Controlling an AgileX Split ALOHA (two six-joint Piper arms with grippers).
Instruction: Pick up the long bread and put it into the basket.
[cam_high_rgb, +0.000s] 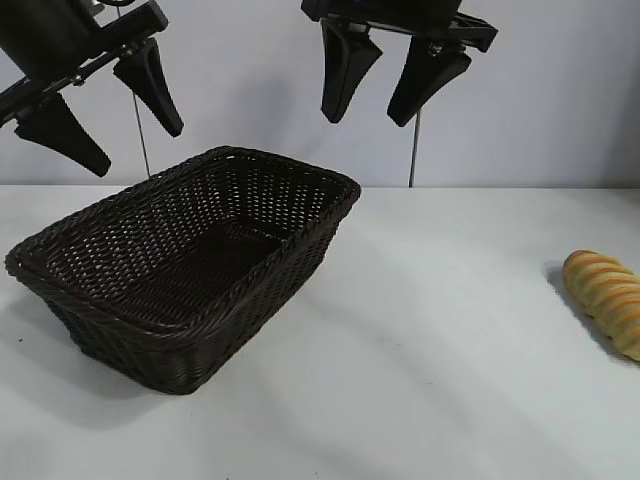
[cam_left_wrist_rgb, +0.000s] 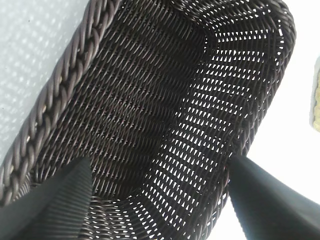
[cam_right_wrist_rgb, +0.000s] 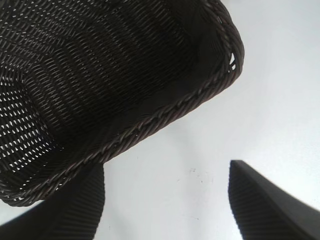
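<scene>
The left tool (cam_high_rgb: 100, 105) hangs released above the basket's (cam_high_rgb: 190, 265) left end, its fingers (cam_left_wrist_rgb: 47, 210) spread over the woven interior. The right tool (cam_high_rgb: 395, 75) hangs released above the basket's far right corner, holding nothing. The bread (cam_high_rgb: 605, 300) lies on the white desk (cam_high_rgb: 440, 380), well to the right of the basket, outside it.

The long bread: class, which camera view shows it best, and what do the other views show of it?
The exterior view shows it best: the long bread lies on the table at the right edge, its scored golden top plain, far from the basket. The left wrist view catches only a pale sliver at its edge; the right wrist view shows none of it.
</scene>
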